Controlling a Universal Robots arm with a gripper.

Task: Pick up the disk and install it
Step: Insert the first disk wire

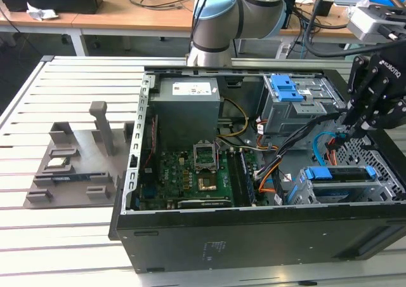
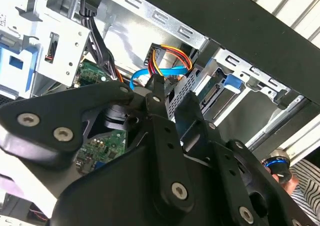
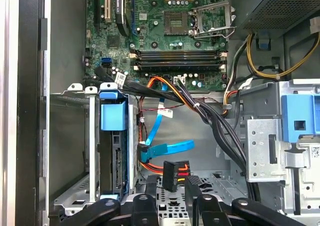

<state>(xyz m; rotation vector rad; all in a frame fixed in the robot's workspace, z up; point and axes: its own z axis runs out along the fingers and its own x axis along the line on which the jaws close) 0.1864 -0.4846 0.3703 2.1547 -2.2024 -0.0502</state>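
Observation:
The disk (image 1: 339, 174), edged by its blue carrier frame, sits on edge in the drive cage at the case's front corner, on the exterior view's right. In the first wrist view the disk (image 3: 118, 161) shows its connector side under a blue tab; the second wrist view has the disk (image 2: 218, 89) just beyond my fingertips. My gripper (image 1: 347, 133) hangs inside the case beside that cage, apart from the disk. Its fingers (image 3: 192, 186) stand a little open, holding nothing. A loose black power plug (image 3: 170, 175) with coloured wires lies just ahead of the gripper (image 3: 171, 188) (image 2: 170, 93).
A blue data cable (image 3: 165, 148) and a black cable bundle (image 3: 210, 121) cross the gap between cage and motherboard (image 1: 190, 173). A second bay (image 1: 292, 96) with a blue latch and the grey power-supply box (image 1: 187, 103) stand at the back. A grey fixture (image 1: 76, 153) lies outside.

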